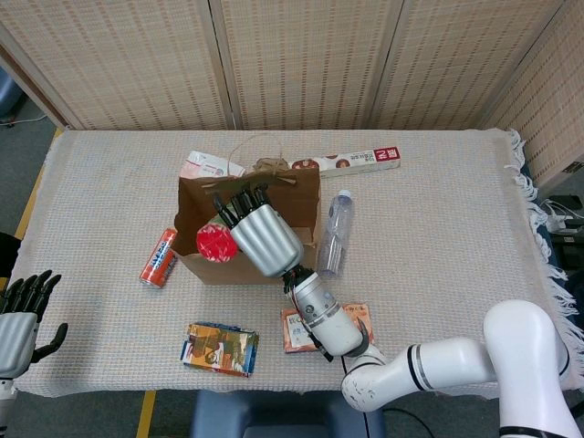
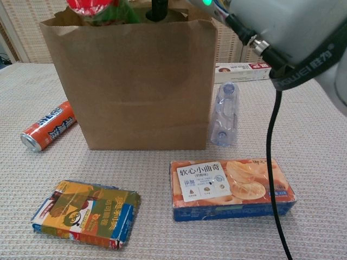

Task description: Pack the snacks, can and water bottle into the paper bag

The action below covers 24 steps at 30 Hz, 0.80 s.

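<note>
The brown paper bag (image 1: 205, 205) (image 2: 135, 81) stands open mid-table. My right hand (image 1: 266, 239) reaches over its mouth, fingers level above it, letting go of a green snack tube (image 2: 115, 13) whose red lid (image 1: 216, 243) pokes out at the bag's left front rim. On the cloth left of the bag lies the orange can (image 1: 159, 257) (image 2: 47, 125). The water bottle (image 1: 335, 232) (image 2: 225, 114) lies to its right. An orange biscuit box (image 2: 232, 187) and a colourful snack packet (image 1: 219, 349) (image 2: 85, 212) lie in front. My left hand (image 1: 20, 315) hangs open at the table's near left edge.
A long white-and-red box (image 1: 356, 161) (image 2: 241, 71) lies behind the bag at the right, and a pink-and-white packet (image 1: 208, 166) behind it at the left. My right forearm (image 1: 319, 310) crosses above the biscuit box. Woven screens close off the far side.
</note>
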Each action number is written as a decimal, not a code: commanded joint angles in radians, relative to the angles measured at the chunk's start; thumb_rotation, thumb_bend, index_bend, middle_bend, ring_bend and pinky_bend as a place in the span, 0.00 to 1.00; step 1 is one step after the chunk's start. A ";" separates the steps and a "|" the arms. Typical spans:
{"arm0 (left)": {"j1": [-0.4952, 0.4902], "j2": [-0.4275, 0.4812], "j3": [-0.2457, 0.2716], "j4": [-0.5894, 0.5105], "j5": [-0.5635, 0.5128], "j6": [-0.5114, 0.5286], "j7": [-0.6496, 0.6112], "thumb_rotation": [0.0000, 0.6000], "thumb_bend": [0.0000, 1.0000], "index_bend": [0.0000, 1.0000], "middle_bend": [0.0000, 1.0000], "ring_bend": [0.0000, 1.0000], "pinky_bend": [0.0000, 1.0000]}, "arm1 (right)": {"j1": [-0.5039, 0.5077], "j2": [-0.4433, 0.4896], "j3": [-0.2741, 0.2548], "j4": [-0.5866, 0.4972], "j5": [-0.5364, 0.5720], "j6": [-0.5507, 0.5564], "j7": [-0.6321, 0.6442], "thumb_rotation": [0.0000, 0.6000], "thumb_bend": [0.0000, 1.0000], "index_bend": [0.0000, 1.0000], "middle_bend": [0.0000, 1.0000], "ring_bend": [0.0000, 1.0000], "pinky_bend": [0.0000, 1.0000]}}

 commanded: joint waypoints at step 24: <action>0.003 -0.003 0.000 -0.003 -0.001 0.005 0.014 1.00 0.39 0.06 0.00 0.00 0.00 | -0.372 0.412 -0.122 -0.246 -0.154 0.105 0.488 1.00 0.21 0.09 0.27 0.17 0.29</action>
